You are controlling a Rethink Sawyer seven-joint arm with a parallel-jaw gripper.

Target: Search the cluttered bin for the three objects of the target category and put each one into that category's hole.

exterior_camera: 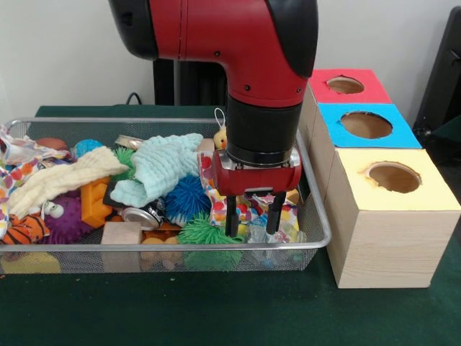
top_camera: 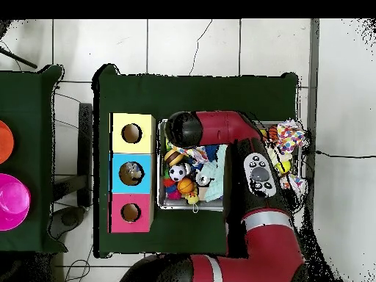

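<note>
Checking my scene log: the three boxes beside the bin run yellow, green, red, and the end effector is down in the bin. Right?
Not quite: the middle box is blue, not green, as the front view shows. The end effector is indeed down in the bin.

I count one wire mesh bin (exterior_camera: 317,216) and three wooden boxes beside it at three o'clock, each with one round hole on top: one yellow-topped box (exterior_camera: 403,209), one blue-topped box (exterior_camera: 371,126), one red-topped box (exterior_camera: 346,86).

Inside the bin I make out three spiky rubber balls, one blue (exterior_camera: 187,200) and two green (exterior_camera: 205,232), plus one purple knobbly ball (exterior_camera: 65,223) at nine o'clock. One mint knitted cloth (exterior_camera: 160,167), one cream knitted cloth (exterior_camera: 61,180), one orange plastic block (exterior_camera: 94,202), one plain wooden block (exterior_camera: 121,234), one metal can (exterior_camera: 142,216), one small yellow duck (exterior_camera: 220,137). The rest is too tangled to count.
</note>
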